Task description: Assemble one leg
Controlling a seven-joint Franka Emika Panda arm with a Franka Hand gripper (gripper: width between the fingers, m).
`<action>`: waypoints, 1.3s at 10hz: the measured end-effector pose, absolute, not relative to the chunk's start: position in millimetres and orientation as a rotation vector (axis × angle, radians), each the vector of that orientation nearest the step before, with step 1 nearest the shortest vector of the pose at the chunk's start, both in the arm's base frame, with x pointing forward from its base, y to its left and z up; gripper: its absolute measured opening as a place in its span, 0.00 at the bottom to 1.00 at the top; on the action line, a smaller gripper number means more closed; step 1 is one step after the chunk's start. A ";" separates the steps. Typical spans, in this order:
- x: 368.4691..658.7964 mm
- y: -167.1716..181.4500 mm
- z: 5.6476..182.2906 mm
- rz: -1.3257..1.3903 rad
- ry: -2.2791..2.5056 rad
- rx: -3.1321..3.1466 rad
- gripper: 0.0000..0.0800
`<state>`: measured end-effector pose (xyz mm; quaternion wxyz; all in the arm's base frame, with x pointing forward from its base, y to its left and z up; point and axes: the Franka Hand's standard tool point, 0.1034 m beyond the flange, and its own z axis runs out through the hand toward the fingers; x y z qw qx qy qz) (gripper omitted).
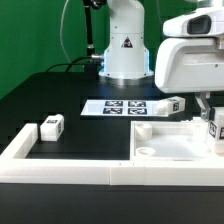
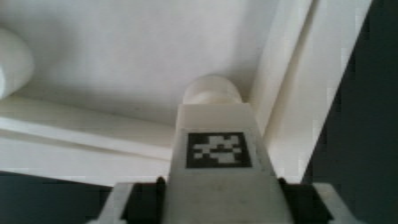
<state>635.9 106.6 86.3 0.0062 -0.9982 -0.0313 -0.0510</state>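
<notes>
My gripper (image 1: 213, 130) is at the exterior view's right, shut on a leg (image 1: 215, 124), a small white block with a black-and-white tag. It holds the leg upright over the right part of the large flat white panel (image 1: 165, 147). In the wrist view the leg (image 2: 217, 125) runs out from between my gripper's (image 2: 217, 197) fingers (image 2: 134, 200). Its rounded tip is close to the panel's raised edge (image 2: 294, 70), and I cannot tell whether it touches the panel. Two more legs lie loose: one (image 1: 52, 125) at the left and one (image 1: 176, 103) behind the panel.
The marker board (image 1: 120, 107) lies behind the panel, in front of the robot base (image 1: 125, 45). A white L-shaped wall (image 1: 60, 168) runs along the table's front and left. Part of a raised round socket on the panel shows in the wrist view.
</notes>
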 end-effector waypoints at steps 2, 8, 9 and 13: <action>635.9 107.6 85.7 -0.162 0.266 -3.088 0.36; 633.9 113.4 84.3 -0.143 1.300 -2.763 0.36; 634.0 113.4 84.4 -0.139 1.365 -2.727 0.36; 634.3 115.8 84.0 -0.159 1.089 -2.870 0.78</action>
